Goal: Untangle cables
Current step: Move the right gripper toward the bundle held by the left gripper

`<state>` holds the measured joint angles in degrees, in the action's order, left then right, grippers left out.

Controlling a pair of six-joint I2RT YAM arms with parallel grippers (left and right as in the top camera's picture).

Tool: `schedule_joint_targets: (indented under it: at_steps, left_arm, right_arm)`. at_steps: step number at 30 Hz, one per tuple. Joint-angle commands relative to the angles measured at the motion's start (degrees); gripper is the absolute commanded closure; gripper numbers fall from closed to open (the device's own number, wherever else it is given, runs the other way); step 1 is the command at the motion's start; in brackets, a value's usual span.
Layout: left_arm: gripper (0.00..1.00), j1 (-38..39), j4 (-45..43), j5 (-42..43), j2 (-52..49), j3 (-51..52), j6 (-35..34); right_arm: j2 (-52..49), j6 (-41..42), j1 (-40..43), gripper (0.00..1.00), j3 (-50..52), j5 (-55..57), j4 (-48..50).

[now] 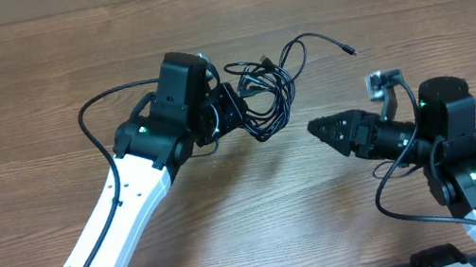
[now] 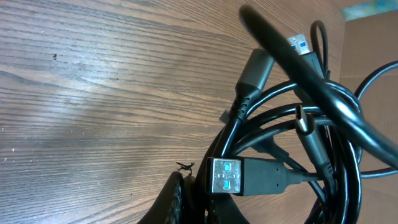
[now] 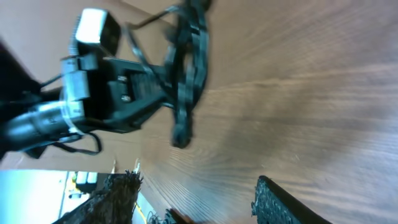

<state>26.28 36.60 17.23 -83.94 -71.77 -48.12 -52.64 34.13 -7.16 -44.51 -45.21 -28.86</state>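
The cables (image 1: pixel 262 91) form a tangled black bundle at the table's upper middle, with one loose end (image 1: pixel 348 49) trailing right. My left gripper (image 1: pixel 236 110) is shut on the bundle's left side. In the left wrist view its fingers (image 2: pixel 177 199) are pressed together beside a silver USB plug (image 2: pixel 227 176) and looped cables (image 2: pixel 323 106). My right gripper (image 1: pixel 314 128) points left, apart from the bundle and below and to its right. Its jaws stand open with nothing between them (image 3: pixel 196 186). In the right wrist view the cables (image 3: pixel 186 68) hang from the left gripper.
The wooden table (image 1: pixel 39 88) runs under everything. A thick black arm wire (image 1: pixel 87 119) loops out left of the left arm. Another arm wire (image 1: pixel 390 186) curves beside the right arm. The table's far edge lies along the top of the overhead view.
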Motion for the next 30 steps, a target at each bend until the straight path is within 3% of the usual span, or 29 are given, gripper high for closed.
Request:
schedule_joint_targets:
  at_steps: [1,8,13,22,30]
  left_arm:
    - [0.96,0.44,-0.42,-1.51,0.79,-1.2,-1.25]
    - [0.96,0.46,-0.46,-2.6,0.74,-1.14,-5.95]
    - [0.96,0.5,-0.5,-2.56,0.74,-1.14,-8.66]
    - [0.96,2.16,-0.83,-7.34,0.7,-1.14,-8.92]
    - [0.96,4.7,-0.83,-11.39,0.7,-1.14,-11.21]
  right_arm:
    - [0.09,-1.95,0.09,0.39,-0.92,-2.38,1.97]
    - [-2.1,-7.72,0.09,0.41,-0.92,-0.98,4.83]
    - [-6.82,-8.76,0.02,0.49,-0.92,1.38,6.58]
    - [-9.31,-9.18,-0.24,0.47,-0.92,-1.62,10.73]
    - [-9.31,-13.11,-5.92,0.51,-0.92,-0.9,15.67]
